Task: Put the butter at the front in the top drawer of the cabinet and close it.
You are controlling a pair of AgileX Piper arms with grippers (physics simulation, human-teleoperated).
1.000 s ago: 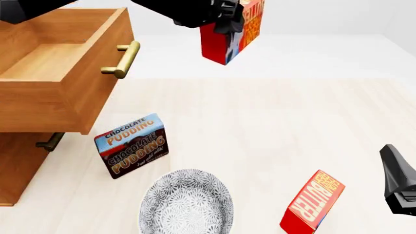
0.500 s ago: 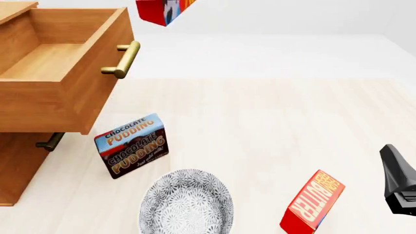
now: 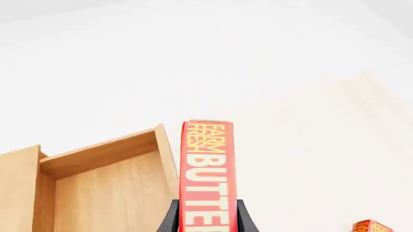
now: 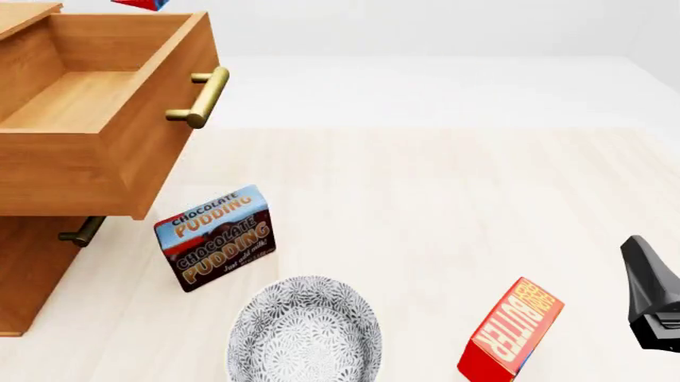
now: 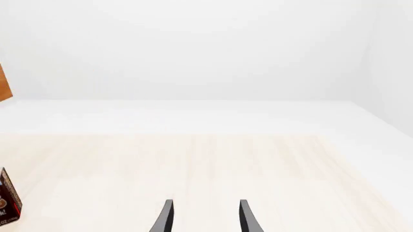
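The left gripper [image 3: 206, 224] holds the butter [image 3: 208, 174] upright between its fingers, high above the open top drawer [image 4: 101, 103] of the cabinet [image 4: 32, 270]; in the front view only a red corner of the carton shows at the upper edge. From the left wrist view the carton hangs just outside the drawer's side wall, so it should be carried further over the drawer's bare wooden floor before lowering, then released low. The right gripper [image 5: 203, 217] is parted and empty, resting well clear. A second butter carton [image 4: 510, 330], a Chocolate Pudding box [image 4: 216, 237] and a patterned bowl [image 4: 305, 334] stand on the tabletop [image 4: 447, 199], away from the brass handle [image 4: 202, 97], leaving room to push the drawer shut.
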